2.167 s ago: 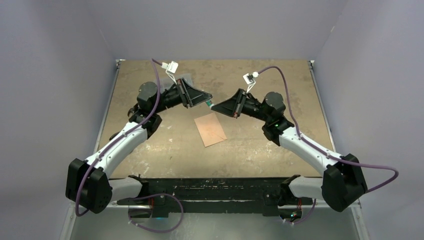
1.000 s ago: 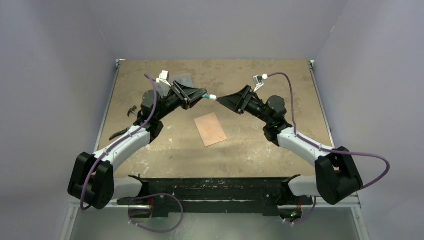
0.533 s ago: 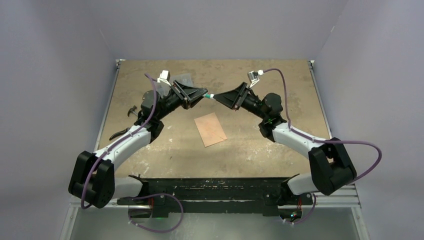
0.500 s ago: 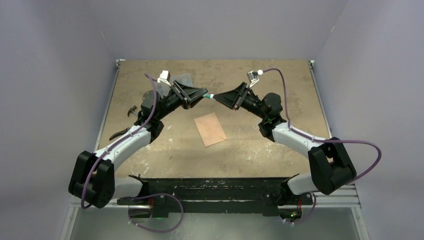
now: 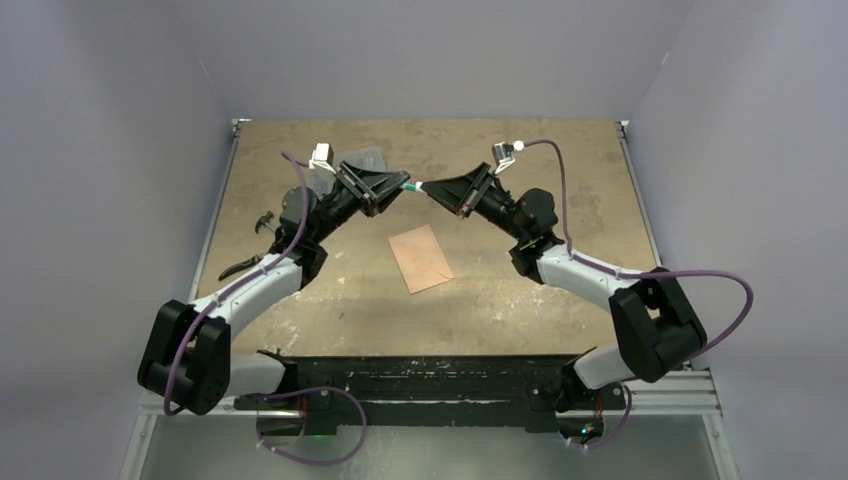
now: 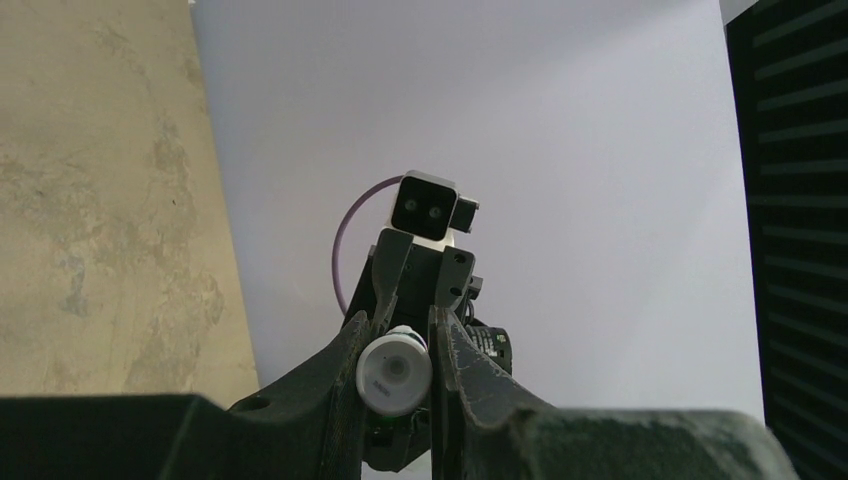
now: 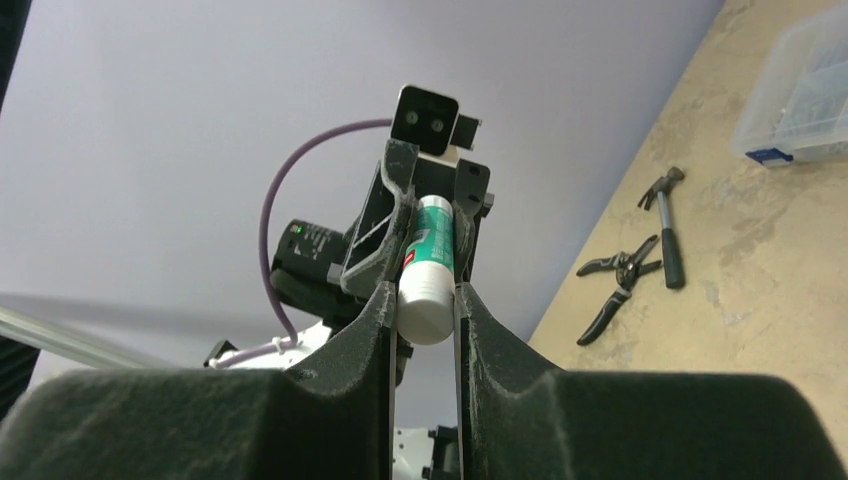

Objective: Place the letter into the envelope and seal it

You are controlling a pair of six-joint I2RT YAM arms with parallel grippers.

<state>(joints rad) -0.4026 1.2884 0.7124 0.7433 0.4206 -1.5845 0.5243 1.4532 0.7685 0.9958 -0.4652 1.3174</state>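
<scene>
2 grips, 1 object: glue stick (image 7: 432, 262) raised above table (image 5: 480, 300).
Left gripper (image 5: 400, 187): clenched on green body, anchoring it.
Envelope (image 5: 421, 258): flat below, untouched; letter not separately visible, probably inside.
Right gripper (image 7: 425, 300): clamped on white cap end, likely to uncap for sealing.

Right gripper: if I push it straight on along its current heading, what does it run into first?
The left gripper, head-on. The glue stick it holds already sits between the right gripper's fingers, so the gap looks short, though depth is unclear.
</scene>
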